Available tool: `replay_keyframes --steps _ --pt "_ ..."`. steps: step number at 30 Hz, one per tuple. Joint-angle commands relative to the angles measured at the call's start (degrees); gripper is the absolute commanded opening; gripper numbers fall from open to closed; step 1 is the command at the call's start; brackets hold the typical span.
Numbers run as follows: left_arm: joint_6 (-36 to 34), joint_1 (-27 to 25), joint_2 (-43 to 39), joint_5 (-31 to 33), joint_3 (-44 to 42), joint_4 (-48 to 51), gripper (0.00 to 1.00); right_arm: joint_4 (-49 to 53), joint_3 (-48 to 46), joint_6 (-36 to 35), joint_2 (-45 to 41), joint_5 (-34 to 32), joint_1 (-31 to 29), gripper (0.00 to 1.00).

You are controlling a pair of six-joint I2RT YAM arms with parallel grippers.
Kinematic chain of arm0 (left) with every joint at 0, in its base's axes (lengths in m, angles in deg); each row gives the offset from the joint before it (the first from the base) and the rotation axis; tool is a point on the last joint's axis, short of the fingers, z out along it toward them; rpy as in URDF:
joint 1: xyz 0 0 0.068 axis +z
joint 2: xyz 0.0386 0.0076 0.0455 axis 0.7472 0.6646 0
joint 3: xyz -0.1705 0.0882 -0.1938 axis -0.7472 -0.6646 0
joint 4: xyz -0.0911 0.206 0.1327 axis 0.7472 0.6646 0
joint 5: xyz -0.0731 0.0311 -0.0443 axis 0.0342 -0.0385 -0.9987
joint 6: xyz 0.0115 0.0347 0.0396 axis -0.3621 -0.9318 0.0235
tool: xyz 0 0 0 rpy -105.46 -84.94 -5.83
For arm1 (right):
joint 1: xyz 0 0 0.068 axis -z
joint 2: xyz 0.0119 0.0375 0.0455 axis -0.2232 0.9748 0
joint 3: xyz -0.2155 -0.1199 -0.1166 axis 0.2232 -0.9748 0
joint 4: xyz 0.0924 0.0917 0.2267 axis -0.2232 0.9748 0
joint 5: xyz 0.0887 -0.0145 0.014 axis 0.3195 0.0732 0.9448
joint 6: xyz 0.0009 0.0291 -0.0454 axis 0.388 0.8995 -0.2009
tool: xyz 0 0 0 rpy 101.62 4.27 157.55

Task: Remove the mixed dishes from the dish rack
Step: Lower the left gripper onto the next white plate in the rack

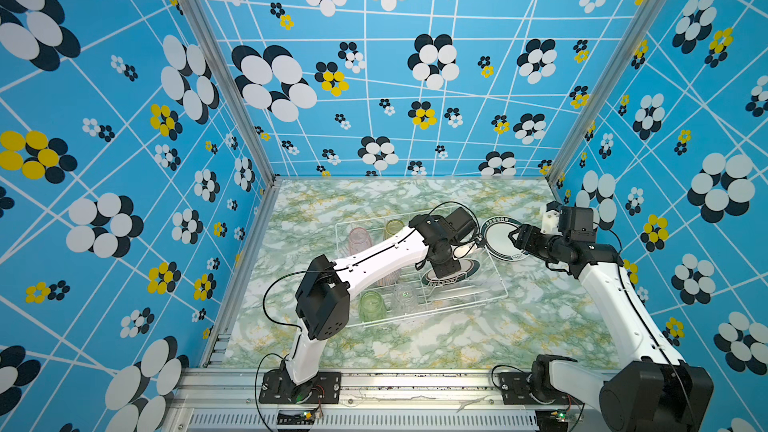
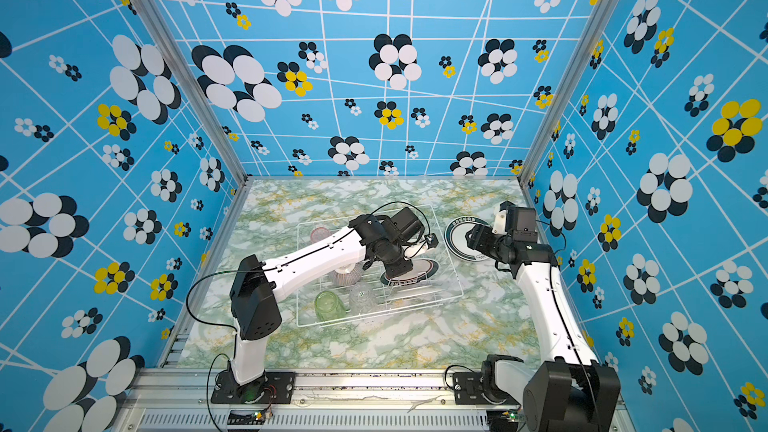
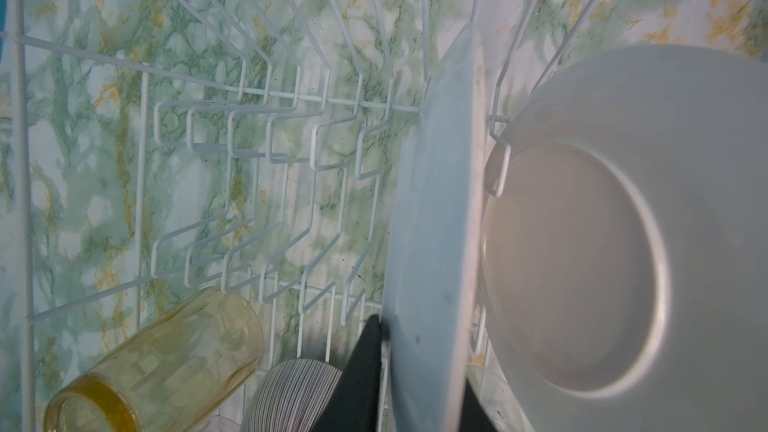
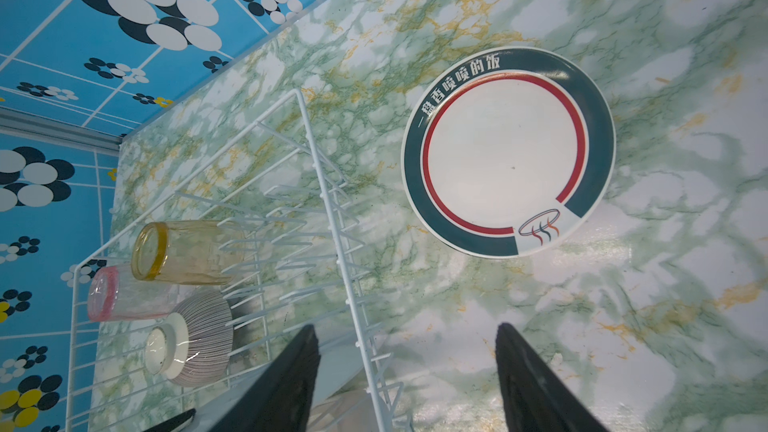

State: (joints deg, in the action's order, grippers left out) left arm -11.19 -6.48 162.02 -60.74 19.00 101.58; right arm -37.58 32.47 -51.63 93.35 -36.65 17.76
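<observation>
White upright plate (image 3: 432,222) in dish rack (image 4: 330,209) dividers, right of centre in left wrist view; left gripper (image 3: 419,351) closing on its rim, finger each face. Step, likely: plate pick-up; next calls for straight lift clear of wires, minding second plate (image 3: 582,243) leaning beside. Rack also holds yellow tumbler (image 4: 187,253), pink tumbler (image 4: 124,299), upturned striped bowl (image 4: 199,338), green tumbler (image 1: 372,305), clear tumbler (image 1: 405,299). Outside rack: unloaded plate (image 4: 509,151), upper right of right wrist view; right gripper (image 4: 405,326) spread wide, empty.
</observation>
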Motion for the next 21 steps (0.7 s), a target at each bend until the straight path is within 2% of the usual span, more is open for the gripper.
replay_keyframes --steps 1,8,9,11,21 --pt "0.0 -0.1 1.7 4.2 1.2 -0.3 0.21 -1.1 -0.7 0.5 -1.3 0.4 -0.6 0.69" --pt "0.2 -0.3 1.8 6.9 0.8 -1.3 0.13 -1.2 -1.0 0.7 -1.5 0.1 -0.6 0.7" --pt "0.2 -0.3 1.8 7.0 0.7 -1.7 0.06 -1.3 -0.9 0.7 -1.5 0.0 -0.6 0.7" --pt "0.1 -0.2 1.5 6.8 0.2 -2.2 0.0 -1.3 -1.0 0.7 -1.6 -0.1 -0.6 0.7" --pt "0.5 0.3 0.1 3.7 -0.9 -3.7 0.0 -1.5 -0.9 0.7 -1.7 -0.3 -0.8 0.7"
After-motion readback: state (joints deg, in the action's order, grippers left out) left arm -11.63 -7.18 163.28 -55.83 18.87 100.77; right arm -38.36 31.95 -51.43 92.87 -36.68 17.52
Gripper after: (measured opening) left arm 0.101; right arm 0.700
